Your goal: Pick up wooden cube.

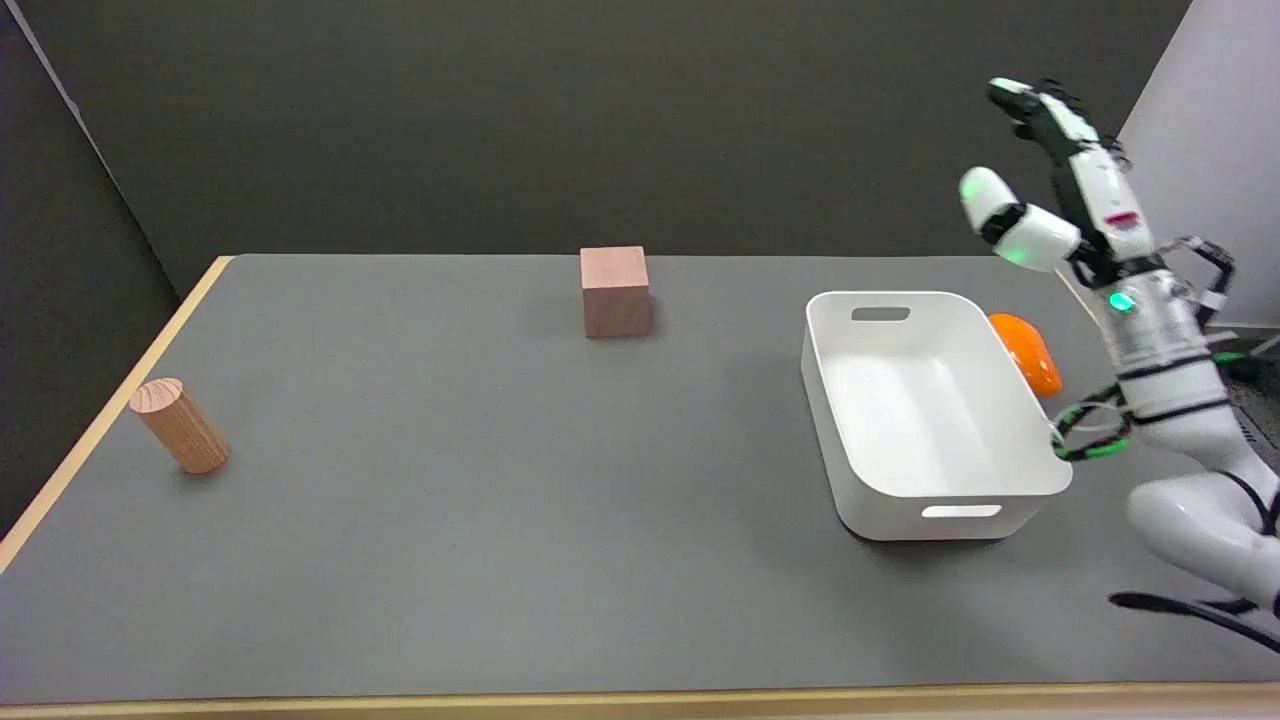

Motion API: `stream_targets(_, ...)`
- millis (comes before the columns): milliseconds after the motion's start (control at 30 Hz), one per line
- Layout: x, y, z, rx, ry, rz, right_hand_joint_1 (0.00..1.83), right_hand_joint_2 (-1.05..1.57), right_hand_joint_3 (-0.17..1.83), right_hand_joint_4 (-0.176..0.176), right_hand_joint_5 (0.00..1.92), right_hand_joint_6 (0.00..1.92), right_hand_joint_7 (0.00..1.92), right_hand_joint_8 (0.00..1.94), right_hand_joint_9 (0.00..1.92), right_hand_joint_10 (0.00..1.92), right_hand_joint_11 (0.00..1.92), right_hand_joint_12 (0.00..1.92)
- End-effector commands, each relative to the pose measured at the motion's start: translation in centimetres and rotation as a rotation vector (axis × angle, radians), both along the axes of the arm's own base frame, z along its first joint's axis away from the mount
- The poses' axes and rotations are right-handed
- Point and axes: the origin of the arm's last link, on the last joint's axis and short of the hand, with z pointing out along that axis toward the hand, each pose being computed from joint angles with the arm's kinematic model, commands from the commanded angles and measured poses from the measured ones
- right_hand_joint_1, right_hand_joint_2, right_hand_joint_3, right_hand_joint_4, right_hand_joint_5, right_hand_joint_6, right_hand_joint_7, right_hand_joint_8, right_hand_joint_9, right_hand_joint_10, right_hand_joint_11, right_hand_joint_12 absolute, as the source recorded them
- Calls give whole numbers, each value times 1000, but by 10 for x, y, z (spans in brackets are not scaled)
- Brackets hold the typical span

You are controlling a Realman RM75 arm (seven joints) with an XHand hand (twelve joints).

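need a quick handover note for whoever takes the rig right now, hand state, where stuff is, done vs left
Right hand: open, holds nothing, raised in the air at the far right, above and beyond the white bin.
Cube: on the table near its far edge, to the left of the bin, untouched.
Done: nothing yet.
Left: reach left across to the cube, grip it, lift it.
Also there: cylinder at the left edge, an orange thing to the right of the bin.
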Motion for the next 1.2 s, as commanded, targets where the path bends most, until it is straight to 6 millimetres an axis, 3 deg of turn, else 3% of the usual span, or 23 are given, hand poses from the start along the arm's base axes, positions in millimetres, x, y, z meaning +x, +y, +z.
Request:
stream_targets(33, 34, -115, -102, 178, 211, -135, 340, 676, 986, -6, 162, 426, 212, 329, 69, 606, -1, 1013)
stream_targets(233, 33, -153, -141, 186, 325, -193, 375, 653, 982, -4, 159, 429, 205, 333, 68, 611, -1, 1004)
stream_targets(533, 14, -189, -192, 199, 519, -338, 386, 579, 962, 9, 104, 409, 134, 317, 31, 586, -1, 975)
stream_targets(900, -34, -223, -201, 158, 554, -563, 347, 557, 816, -2, -1, 163, -1, 142, -1, 265, -1, 781)
stream_targets(1200, -46, -233, -212, 154, 570, -607, 365, 506, 870, 13, -1, 5, -1, -1, -1, 113, -1, 698)
